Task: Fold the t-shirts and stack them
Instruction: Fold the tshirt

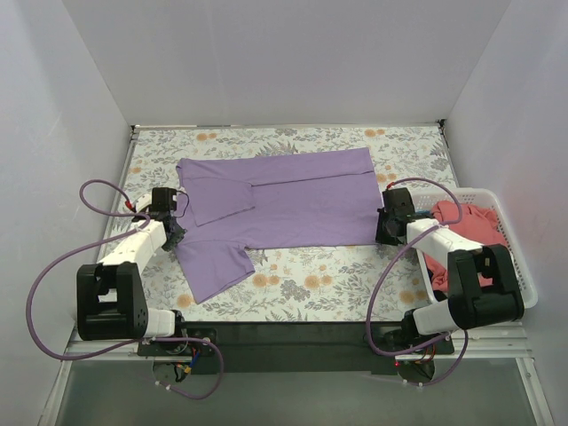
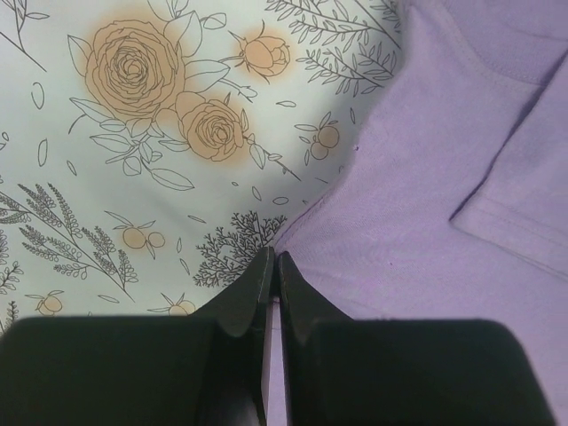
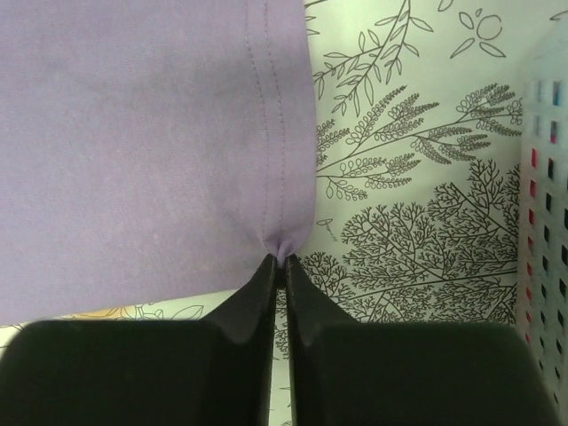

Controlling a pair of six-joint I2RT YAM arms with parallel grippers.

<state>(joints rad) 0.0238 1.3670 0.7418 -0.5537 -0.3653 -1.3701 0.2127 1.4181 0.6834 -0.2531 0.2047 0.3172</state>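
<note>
A lavender t-shirt (image 1: 284, 209) lies spread sideways on the flowered tablecloth, one sleeve folded onto its chest, the other sleeve (image 1: 213, 264) sticking out toward the near edge. My left gripper (image 1: 174, 232) is shut on the shirt's edge by that sleeve, seen in the left wrist view (image 2: 275, 257). My right gripper (image 1: 387, 232) is shut on the shirt's hem corner, pinched cloth showing at the tips (image 3: 282, 259). A coral-pink t-shirt (image 1: 470, 229) lies crumpled in the white basket (image 1: 524, 266) at the right.
The white slatted basket stands at the table's right edge, close beside my right arm; its wall shows in the right wrist view (image 3: 546, 177). White enclosure walls ring the table. Purple cables loop beside both arms. Flowered cloth (image 1: 311, 284) shows in front of the shirt.
</note>
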